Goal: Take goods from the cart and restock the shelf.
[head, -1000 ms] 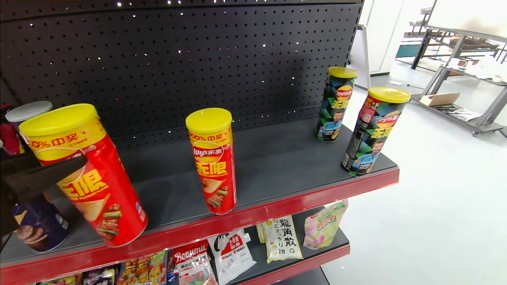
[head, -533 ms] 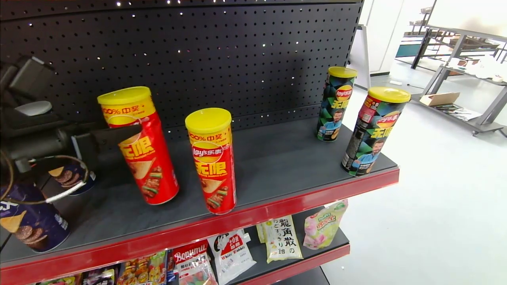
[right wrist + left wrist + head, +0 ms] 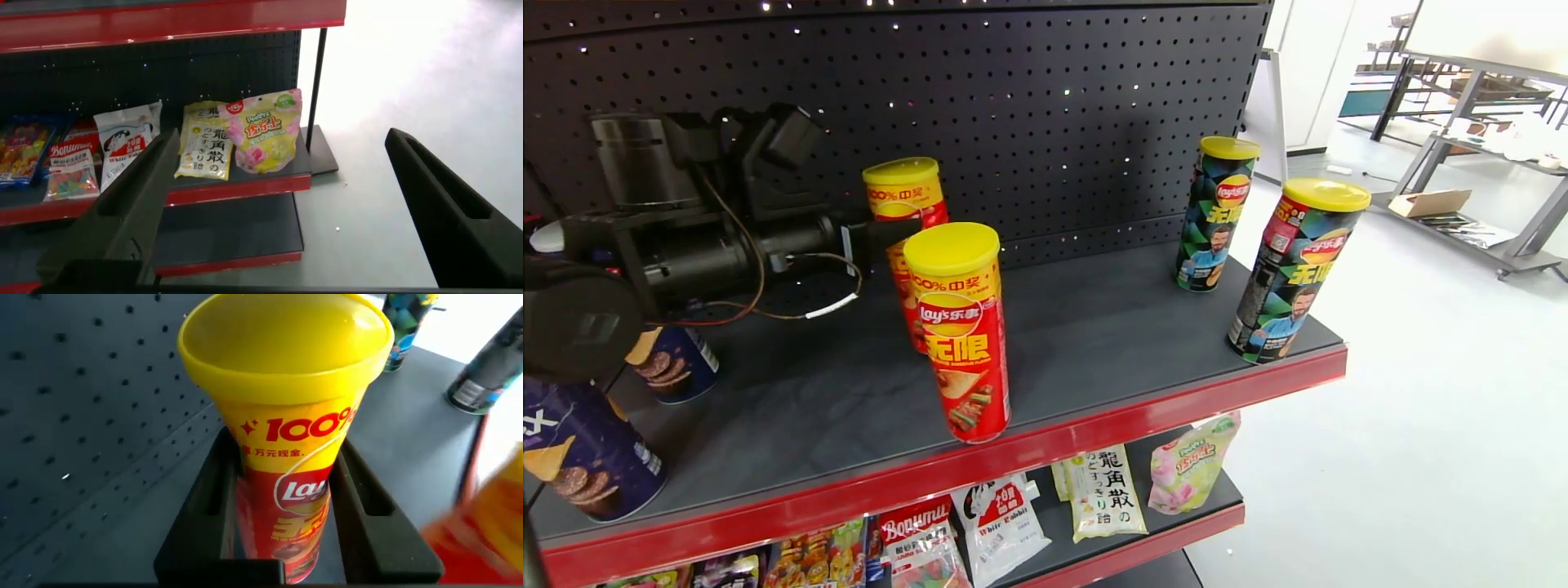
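Note:
My left gripper (image 3: 882, 235) is shut on a red chip can with a yellow lid (image 3: 905, 196). It holds the can upright over the back middle of the dark shelf (image 3: 1094, 327), close to the pegboard. The can's base is hidden behind a matching red can (image 3: 960, 335) that stands at the shelf's front edge. In the left wrist view the held can (image 3: 286, 449) sits between the black fingers (image 3: 204, 514) of that gripper (image 3: 282, 539). My right gripper (image 3: 286, 212) is open and holds nothing, down in front of the lower shelves.
Two dark patterned cans with yellow lids (image 3: 1215, 216) (image 3: 1294, 273) stand at the shelf's right end. Two blue cans (image 3: 674, 359) (image 3: 580, 449) stand at the left. Snack bags (image 3: 1098, 490) (image 3: 261, 131) lie on the lower shelf. Open shelf floor lies between the red and dark cans.
My left arm has carried the red can from the shelf's front left to the right and back, to a spot behind the front red can. The other cans have stayed put.

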Controlling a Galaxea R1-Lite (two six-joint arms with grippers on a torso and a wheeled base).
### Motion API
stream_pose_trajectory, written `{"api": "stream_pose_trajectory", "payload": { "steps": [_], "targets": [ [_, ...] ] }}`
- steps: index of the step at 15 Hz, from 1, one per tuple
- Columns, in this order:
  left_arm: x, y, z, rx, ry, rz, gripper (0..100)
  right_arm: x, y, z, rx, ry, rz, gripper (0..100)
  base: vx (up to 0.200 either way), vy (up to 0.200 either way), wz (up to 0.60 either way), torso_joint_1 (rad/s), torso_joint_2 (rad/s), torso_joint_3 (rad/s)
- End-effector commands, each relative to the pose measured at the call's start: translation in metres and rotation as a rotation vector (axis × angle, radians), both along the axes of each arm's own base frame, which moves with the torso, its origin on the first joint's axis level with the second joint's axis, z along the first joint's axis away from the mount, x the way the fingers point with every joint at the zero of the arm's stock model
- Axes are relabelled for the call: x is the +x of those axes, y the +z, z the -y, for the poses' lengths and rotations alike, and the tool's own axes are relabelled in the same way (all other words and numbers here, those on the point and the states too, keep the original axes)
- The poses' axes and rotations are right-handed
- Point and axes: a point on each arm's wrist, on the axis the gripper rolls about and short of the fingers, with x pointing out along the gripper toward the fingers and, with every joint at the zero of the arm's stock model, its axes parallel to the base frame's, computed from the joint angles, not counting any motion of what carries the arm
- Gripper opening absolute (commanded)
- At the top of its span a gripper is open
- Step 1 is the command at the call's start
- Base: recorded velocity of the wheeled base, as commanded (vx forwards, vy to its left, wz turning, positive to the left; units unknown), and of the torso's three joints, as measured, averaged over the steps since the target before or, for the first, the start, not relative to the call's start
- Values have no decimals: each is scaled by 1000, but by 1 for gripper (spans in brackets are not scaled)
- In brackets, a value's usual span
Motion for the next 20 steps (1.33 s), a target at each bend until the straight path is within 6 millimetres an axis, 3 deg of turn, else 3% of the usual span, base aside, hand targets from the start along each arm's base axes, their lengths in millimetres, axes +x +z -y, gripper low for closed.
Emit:
{"api": "stream_pose_trajectory", "payload": {
  "steps": [1,6,20],
  "targets": [
    [24,-16,8,9,-5,-33,0,0,0,0,-1,1,-2,100,0,0,0,0,0,0],
    [43,-19,17,-4,-19,27,0,0,0,0,-1,1,-2,100,0,0,0,0,0,0],
    [49,-21,10,22,-3,101,0,0,0,0,-1,1,-2,100,0,0,0,0,0,0]
  ]
}}
